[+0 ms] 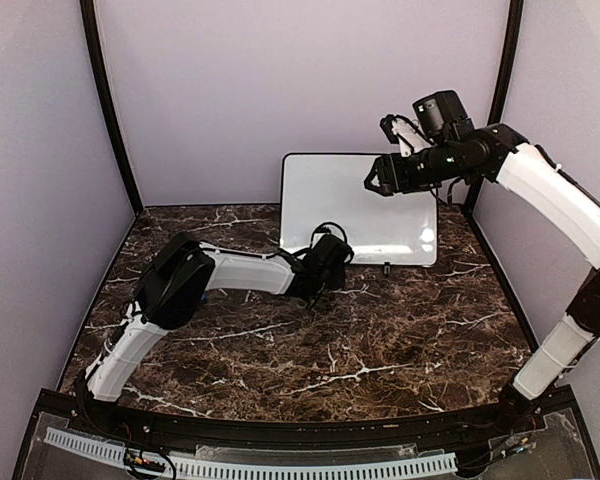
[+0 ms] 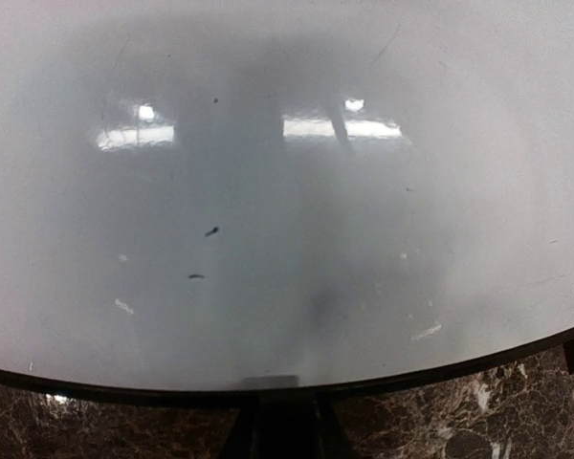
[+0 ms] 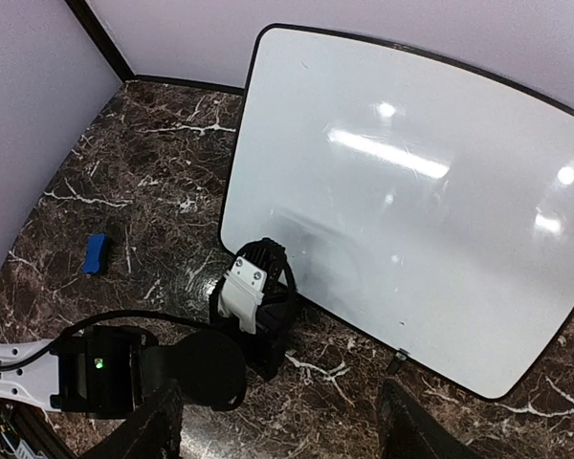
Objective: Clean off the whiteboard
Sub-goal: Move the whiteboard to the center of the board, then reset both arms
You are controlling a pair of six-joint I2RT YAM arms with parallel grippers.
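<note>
1. Up close in its own wrist view, we had the right gripper. Two dark fingers sat at the bottom of the frame, spread wide apart and open.
2. From overhead, that gripper hung raised in the upper right, in front of the top right corner of the whiteboard.
3. We saw the whiteboard standing on its long lower edge at the far side of the marble table. It was in the upper centre of the overhead frame, leaning back against the rear wall, glossy with lamp reflections.
4. Down low, the left gripper was close up to the board's lower edge, near its left corner.
5. Its wrist view was nearly all board. Only a dark stub showed at bottom centre, so we could not tell whether those fingers were apart or together.
6. We caught two small dark flecks left of centre on that surface.
7. Over at the left of the right wrist view, a blue eraser lay on the marble, well apart from board and grippers.
</note>
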